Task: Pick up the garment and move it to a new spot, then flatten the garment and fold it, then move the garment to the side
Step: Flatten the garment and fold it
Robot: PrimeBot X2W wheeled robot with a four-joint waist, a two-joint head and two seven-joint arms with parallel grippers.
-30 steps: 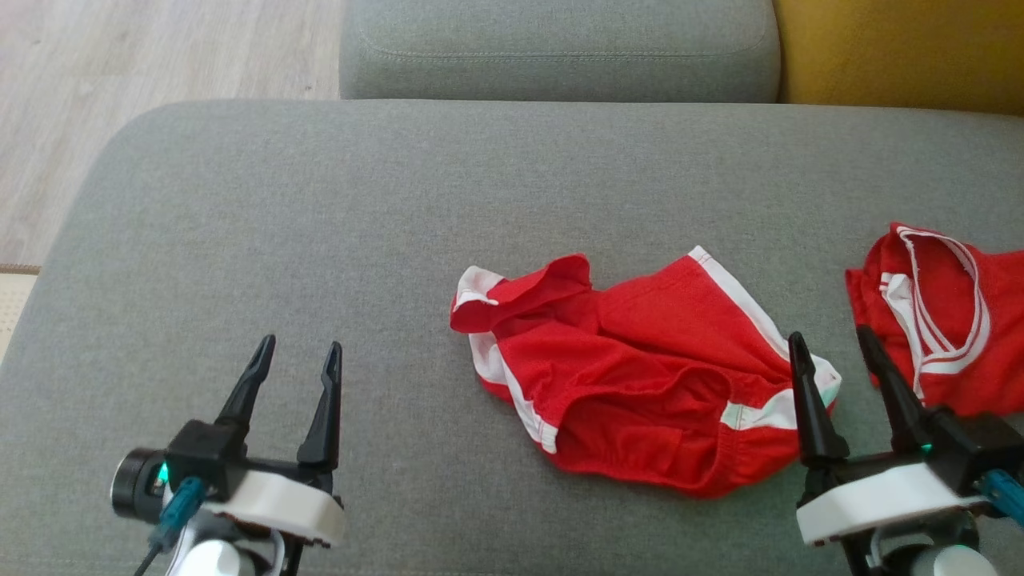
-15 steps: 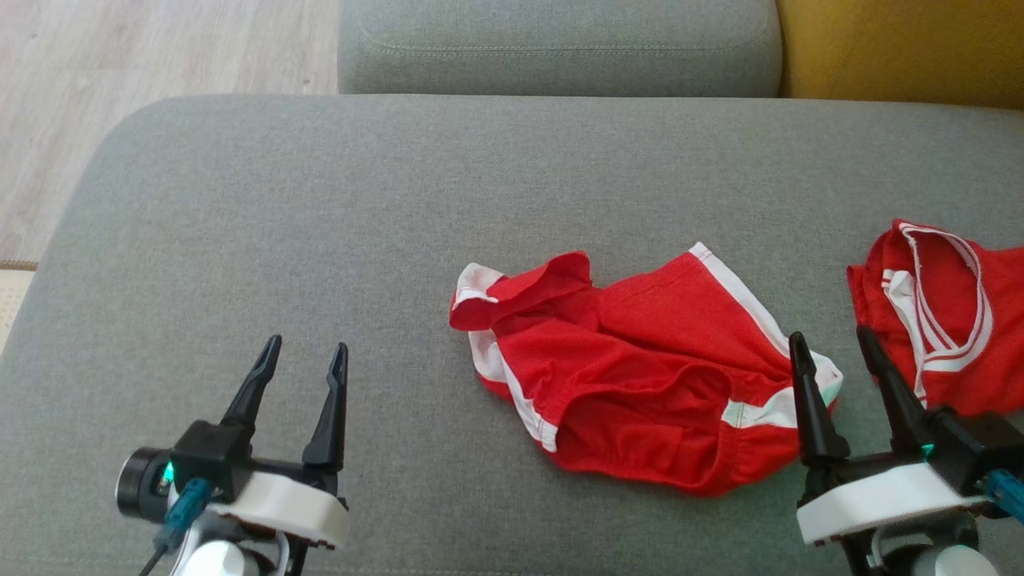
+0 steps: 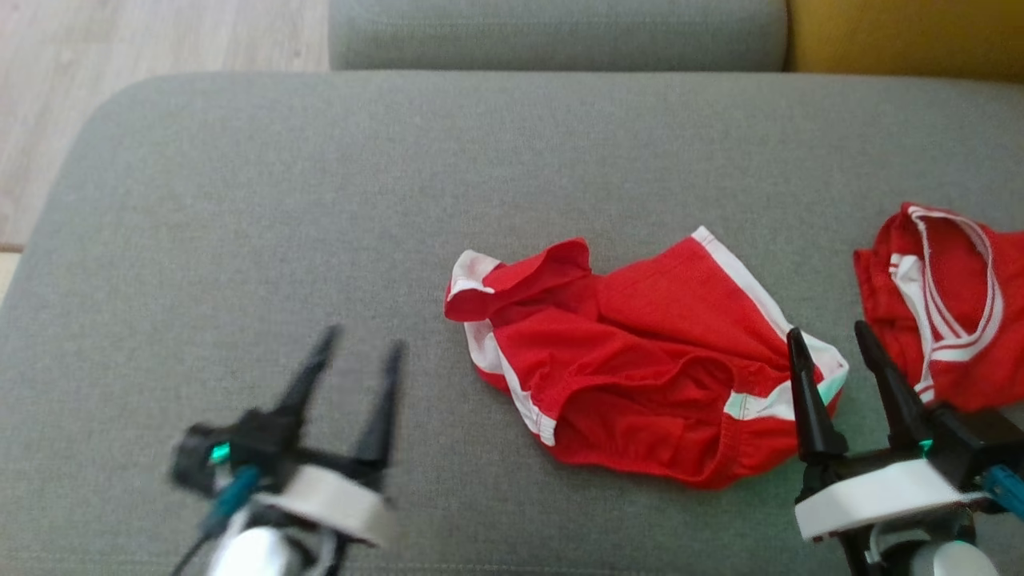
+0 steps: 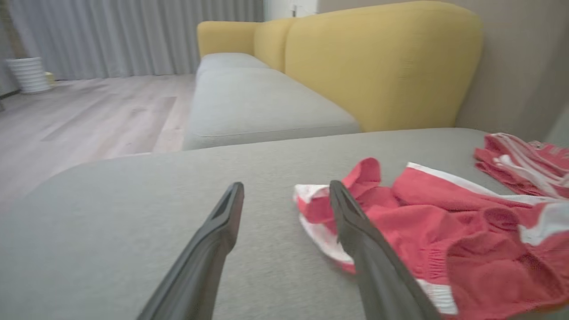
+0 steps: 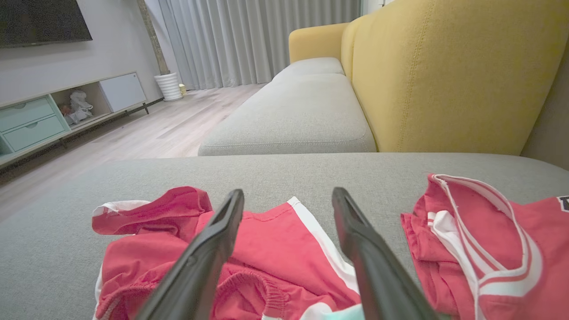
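- Shorts (image 3: 640, 360) lay crumpled mid-cushion (image 3: 320, 200), head view; left gripper (image 3: 362, 340) over cushion's left, right gripper (image 3: 826, 330) toward its right, fingers (image 3: 810, 400) apart on both.
- L wrist view: fingers spread, empty.
- R wrist view: jersey (image 5: 489, 249) near cushion's right end; risk: snagging it too.

The left gripper (image 3: 362, 344) sits at the lower left of the head view. Its two dark fingers are spread wide and lean up and a little to the right. It looks blurred, as does the white left wrist (image 3: 332, 504) below it. The right gripper (image 3: 826, 332) sits at the lower right and is sharp. Its fingers are also spread wide and lean slightly left above the white right wrist (image 3: 880, 496).
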